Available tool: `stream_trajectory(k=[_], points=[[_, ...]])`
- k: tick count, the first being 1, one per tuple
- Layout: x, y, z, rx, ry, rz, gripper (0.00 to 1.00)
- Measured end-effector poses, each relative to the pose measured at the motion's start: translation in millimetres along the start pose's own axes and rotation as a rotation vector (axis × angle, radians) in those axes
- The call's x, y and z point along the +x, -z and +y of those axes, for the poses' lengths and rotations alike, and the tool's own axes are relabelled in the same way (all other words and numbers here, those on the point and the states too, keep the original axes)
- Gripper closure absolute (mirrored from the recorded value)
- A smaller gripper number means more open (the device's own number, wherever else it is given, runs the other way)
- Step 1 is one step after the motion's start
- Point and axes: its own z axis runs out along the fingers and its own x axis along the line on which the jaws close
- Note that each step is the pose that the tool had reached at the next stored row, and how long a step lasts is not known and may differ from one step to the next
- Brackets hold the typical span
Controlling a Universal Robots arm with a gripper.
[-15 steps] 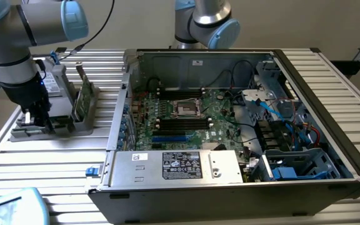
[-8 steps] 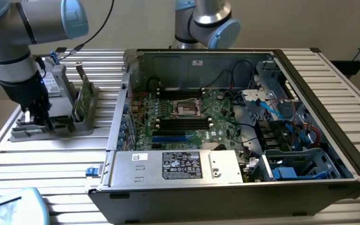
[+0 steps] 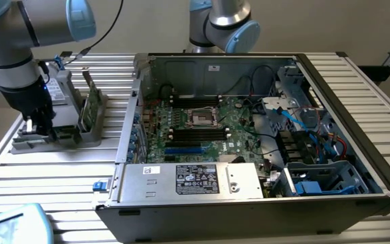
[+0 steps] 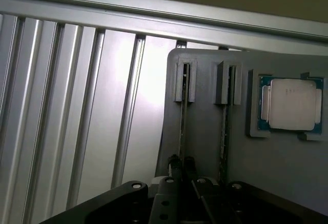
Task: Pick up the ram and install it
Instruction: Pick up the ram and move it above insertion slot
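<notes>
Reaching down at the exterior view's left, holds the gripper (image 3: 36, 127) low in a grey holder (image 3: 87, 134) on the slatted counter (image 3: 53, 173), beside a tall green card (image 3: 87, 104) standing upright in that holder, and well apart from the open computer case (image 3: 181, 68) with its motherboard (image 3: 212, 129) toward the exterior view's right. Seen from the wrist, clamps the gripper (image 4: 182, 166) on the ram (image 4: 183, 126), edge-on and upright in a holder slot, a finger (image 4: 173, 166) pressed against each thin face. Shares the holder with a second edge-on board (image 4: 225, 126) in the neighbouring slot and a processor chip (image 4: 290, 103) lying flat just beyond it
</notes>
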Motion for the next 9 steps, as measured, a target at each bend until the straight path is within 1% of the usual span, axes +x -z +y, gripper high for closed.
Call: stream_trajectory(k=[9], points=[[0.3,9.1,0.4,-0.0034,0.0,-0.0008,0.86]])
